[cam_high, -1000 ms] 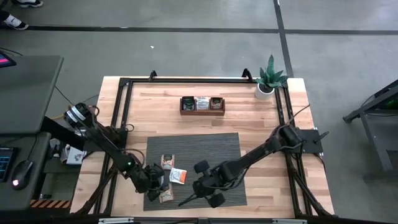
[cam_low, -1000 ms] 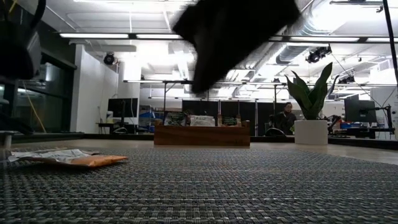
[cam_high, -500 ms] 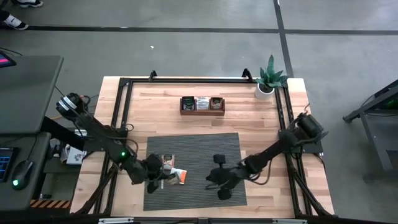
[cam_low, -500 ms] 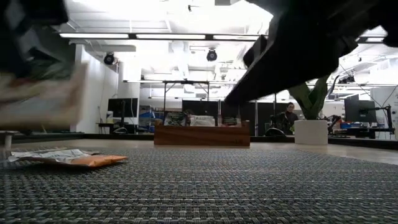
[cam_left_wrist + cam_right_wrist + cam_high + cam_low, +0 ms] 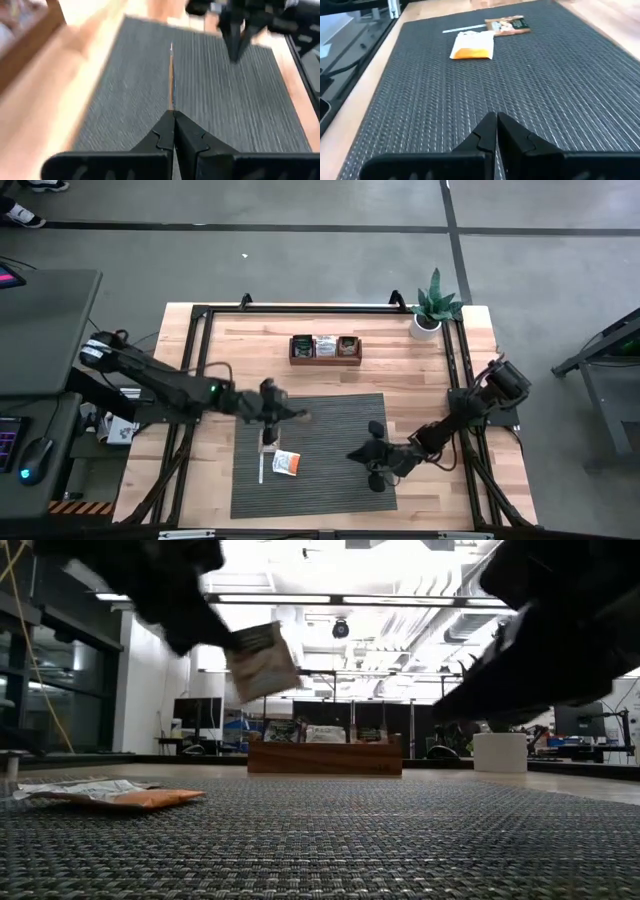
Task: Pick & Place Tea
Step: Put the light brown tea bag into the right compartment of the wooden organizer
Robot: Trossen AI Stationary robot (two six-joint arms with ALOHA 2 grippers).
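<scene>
— Over the far left part of the mat (image 5: 330, 420), what has the left arm (image 5: 170, 385) got?

— Its jaws are pinched tight on one sachet (image 5: 262, 660), held clear above the weave.

— And the other tea?

— An orange sachet (image 5: 287, 464) and a tan and green sachet (image 5: 268, 437) lie flat near the mat's left edge, with a white strip (image 5: 260, 467) just beside them. More packets (image 5: 325, 344) sit in the wooden box (image 5: 325, 361) on the far side of the worktop (image 5: 420, 370).

— Where's the right arm (image 5: 460, 420)?

— Low over the mat's near right part, jaws closed on nothing.

— Any open room?

— Bare mat lies between the two arms, and bare wood between the mat's far edge and the box. A plant (image 5: 436, 305) stands at the far right corner.
</scene>
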